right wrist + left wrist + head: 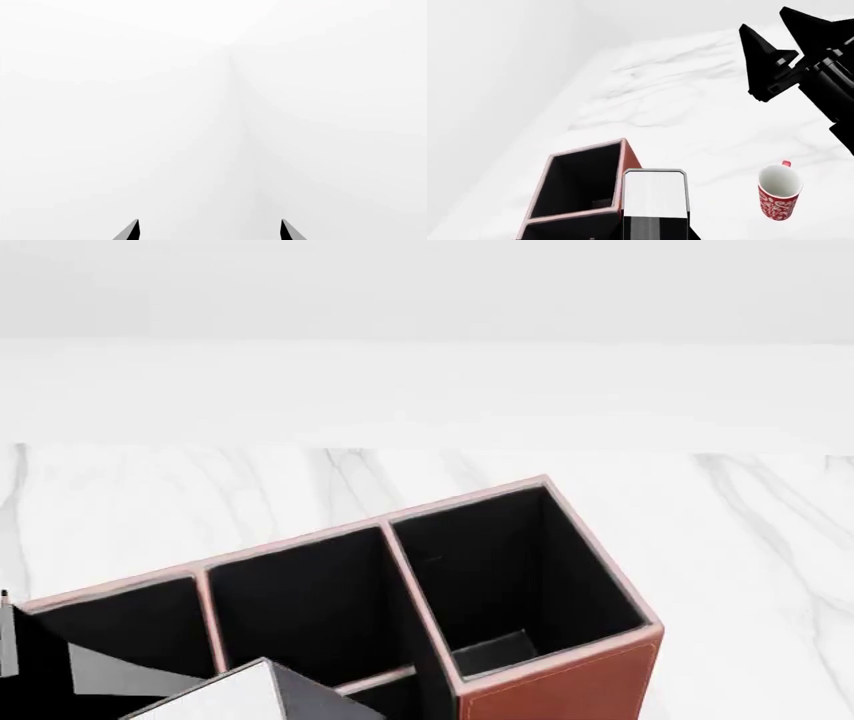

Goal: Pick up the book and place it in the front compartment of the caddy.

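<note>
The book (654,194) has a black cover and white page edges. It stands in my left gripper (654,232) at the bottom of the left wrist view, next to an open compartment of the reddish-brown caddy (631,159). In the head view the book (220,700) is tilted over the near left part of the caddy (561,690). The left gripper's own fingers are partly hidden by the book. My right gripper (209,222) is open and empty, facing a white wall. It also shows high above the table in the left wrist view (764,20).
A red-and-white patterned mug (778,192) stands on the white marble table (694,115) apart from the caddy. The caddy's black-lined compartments (514,570) are open at the top. A white wall rises behind the table.
</note>
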{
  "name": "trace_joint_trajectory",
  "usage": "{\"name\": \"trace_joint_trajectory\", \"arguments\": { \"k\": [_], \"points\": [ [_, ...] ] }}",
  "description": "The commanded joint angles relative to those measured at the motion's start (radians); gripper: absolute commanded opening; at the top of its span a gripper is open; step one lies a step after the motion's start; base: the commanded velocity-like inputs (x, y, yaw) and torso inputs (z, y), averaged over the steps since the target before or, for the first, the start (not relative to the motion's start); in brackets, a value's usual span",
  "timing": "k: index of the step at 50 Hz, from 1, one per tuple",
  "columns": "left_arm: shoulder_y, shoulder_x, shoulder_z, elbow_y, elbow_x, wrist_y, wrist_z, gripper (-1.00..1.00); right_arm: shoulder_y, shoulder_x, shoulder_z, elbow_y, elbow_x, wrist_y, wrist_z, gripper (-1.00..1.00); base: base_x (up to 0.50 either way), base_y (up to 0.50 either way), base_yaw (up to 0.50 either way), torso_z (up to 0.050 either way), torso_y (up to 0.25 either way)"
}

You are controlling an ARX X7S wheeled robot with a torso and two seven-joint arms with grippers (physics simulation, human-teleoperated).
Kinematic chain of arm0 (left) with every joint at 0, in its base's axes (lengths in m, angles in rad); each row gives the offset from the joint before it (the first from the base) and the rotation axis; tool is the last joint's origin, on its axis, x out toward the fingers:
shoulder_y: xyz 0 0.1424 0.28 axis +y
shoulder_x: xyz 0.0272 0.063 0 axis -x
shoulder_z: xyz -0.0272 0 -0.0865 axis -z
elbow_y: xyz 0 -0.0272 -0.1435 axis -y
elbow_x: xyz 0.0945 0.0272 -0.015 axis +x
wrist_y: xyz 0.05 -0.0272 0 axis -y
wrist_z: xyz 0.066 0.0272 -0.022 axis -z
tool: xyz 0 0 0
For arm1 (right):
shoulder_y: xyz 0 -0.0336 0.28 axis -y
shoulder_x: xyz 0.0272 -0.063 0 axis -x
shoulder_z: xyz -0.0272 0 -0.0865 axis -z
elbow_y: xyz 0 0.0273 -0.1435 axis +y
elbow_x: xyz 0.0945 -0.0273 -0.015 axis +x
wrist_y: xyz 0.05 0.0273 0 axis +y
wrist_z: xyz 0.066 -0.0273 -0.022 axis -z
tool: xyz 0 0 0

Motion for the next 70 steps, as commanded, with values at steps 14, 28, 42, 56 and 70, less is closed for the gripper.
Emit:
{"name": "trace_joint_trajectory", "arguments": {
  "k": [14,28,42,56,70],
  "points": [
    [-0.339,0.047,0.023,-0.253,0.044,-0.114,0.015,-1.00,0.000,-0.002,-0.011,0.012,-0.011,-0.013,0.005,1.00,0.00,0.00,0.00,0.000,0.001],
    [-0.387,0.158,0.049,-0.370,0.282,-0.267,0.102,-1.00,0.001,-0.002,-0.015,0.016,-0.013,-0.019,0.010,1.00,0.00,0.00,0.00,0.000,0.001],
    [-0.363,0.167,0.128,-0.341,0.595,-0.297,0.430,-1.00,0.004,-0.004,-0.025,0.025,-0.017,-0.029,0.013,1.00,0.00,0.00,0.00,0.000,0.001],
    [-0.314,0.147,0.152,-0.312,0.679,-0.214,0.600,-1.00,-0.013,-0.012,-0.028,0.047,-0.020,-0.070,0.015,1.00,0.00,0.00,0.00,0.001,0.001],
    [-0.304,0.191,0.124,-0.457,0.618,-0.102,0.526,-1.00,-0.034,-0.017,-0.025,0.064,-0.018,-0.111,0.015,1.00,0.00,0.00,0.00,0.000,0.001]
  ]
}}
